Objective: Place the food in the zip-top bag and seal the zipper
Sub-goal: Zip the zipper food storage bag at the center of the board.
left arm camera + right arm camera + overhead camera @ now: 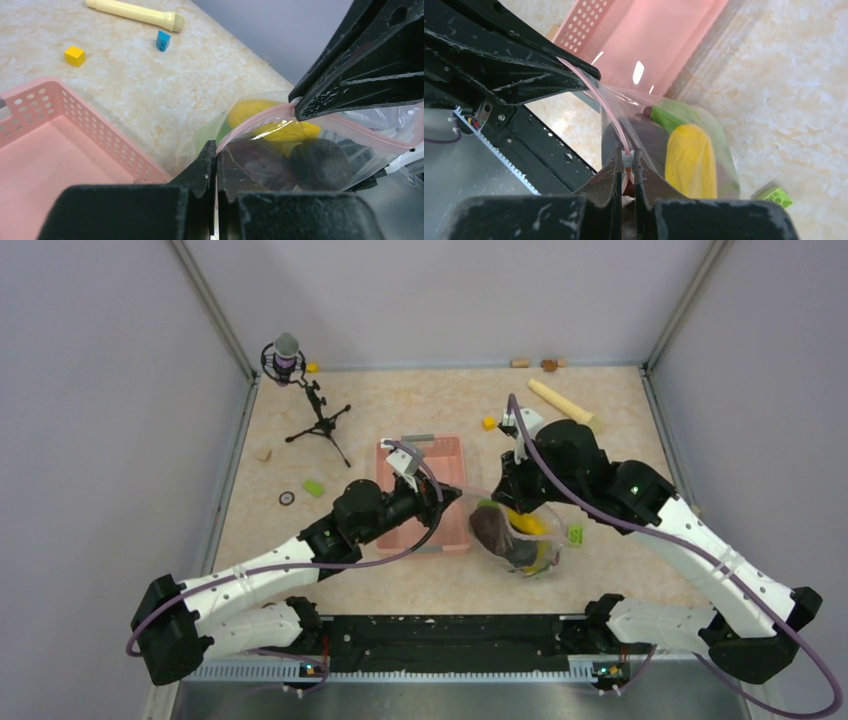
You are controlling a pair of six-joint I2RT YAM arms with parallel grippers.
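Observation:
The clear zip-top bag [522, 538] hangs between my two grippers, just right of the pink basket. Inside it are a yellow fruit [691, 160], a green pod [668, 118] and dark purple-brown pieces [319, 162]. My left gripper [216, 150] is shut on the left end of the bag's pinkish zipper [260, 119]. My right gripper [626, 161] is shut on the zipper [599, 102] at its small white slider. In the top view the left gripper [447, 498] and right gripper [505, 502] are close together above the bag. No lettuce or sweet potato shows.
The pink basket [400, 525] lies under my left wrist. A beige rolling pin [562, 402] and a yellow block [489, 423] lie at the back right. Green blocks lie by the bag [576, 533] and at the left [314, 487]. A microphone tripod [318, 422] stands back left.

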